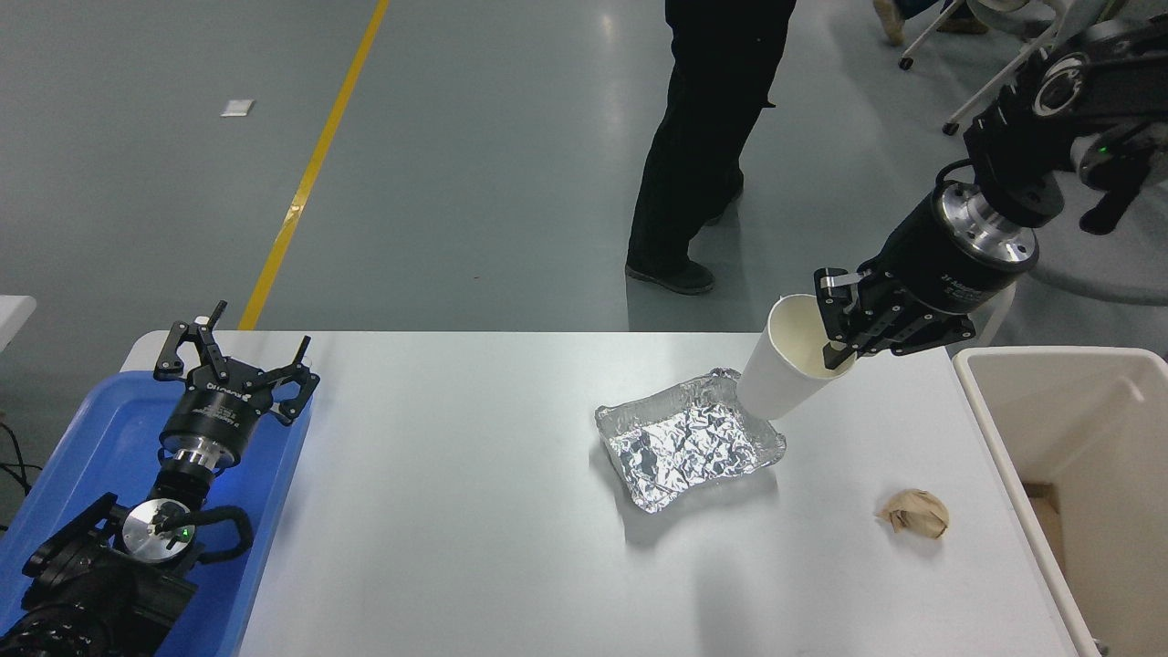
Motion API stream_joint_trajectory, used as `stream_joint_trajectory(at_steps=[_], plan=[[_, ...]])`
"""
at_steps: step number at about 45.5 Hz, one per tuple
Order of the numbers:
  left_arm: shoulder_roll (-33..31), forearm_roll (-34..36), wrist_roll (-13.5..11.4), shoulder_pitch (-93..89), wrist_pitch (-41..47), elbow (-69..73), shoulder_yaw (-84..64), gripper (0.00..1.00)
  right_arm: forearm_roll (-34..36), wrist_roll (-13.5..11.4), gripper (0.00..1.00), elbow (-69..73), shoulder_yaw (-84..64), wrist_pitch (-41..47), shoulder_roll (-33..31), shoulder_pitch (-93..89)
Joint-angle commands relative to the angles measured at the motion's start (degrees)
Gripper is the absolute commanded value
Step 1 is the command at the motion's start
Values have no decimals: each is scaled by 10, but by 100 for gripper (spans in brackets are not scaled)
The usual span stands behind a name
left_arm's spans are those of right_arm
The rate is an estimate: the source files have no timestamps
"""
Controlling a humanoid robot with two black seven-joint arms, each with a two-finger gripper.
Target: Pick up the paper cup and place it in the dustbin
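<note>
Paper cup [787, 360] is hanging tilted, clear of the surface [474, 511], left of the dustbin [1031, 363]; right gripper [838, 345] jaws are clamping its rim, one inside, for carrying binward

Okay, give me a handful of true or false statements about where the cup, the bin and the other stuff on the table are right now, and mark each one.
1. The right gripper holds the paper cup by its rim, off the table. True.
2. The cup is already inside the dustbin. False: it hangs tilted left of the bin, over the foil tray's far corner.
3. The brown paper ball lies in the foil tray. False: it lies on the table, right of the tray.
4. The left gripper is parked over the blue tray. True.
5. A person stands beyond the table. True.
</note>
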Motion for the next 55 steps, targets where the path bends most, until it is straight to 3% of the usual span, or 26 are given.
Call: stream_joint_trajectory(at_steps=[1,11,22,35,44,55], plan=[[0,-1,-2,0,0,0,0,99,-4,-2,0,0,-21,1,-25,9],[0,-1,-4,2,0,1,-2,99,-59,-4,0,-23,-66,1,-82,4],[0,-1,-5,2,0,1,-2,99,-88,-4,0,-65,-106,1,-189,-50],[0,-1,-5,2,0,1,-2,99,-101,0,0,-136,-108,-241,-296,-220],[0,-1,-4,1,0,1,-2,99,-99,4,0,-255,-39,-337,-287,-402],[0,-1,-4,1,0,1,-1,99,-100,4,0,-465,158,-360,-219,-677]])
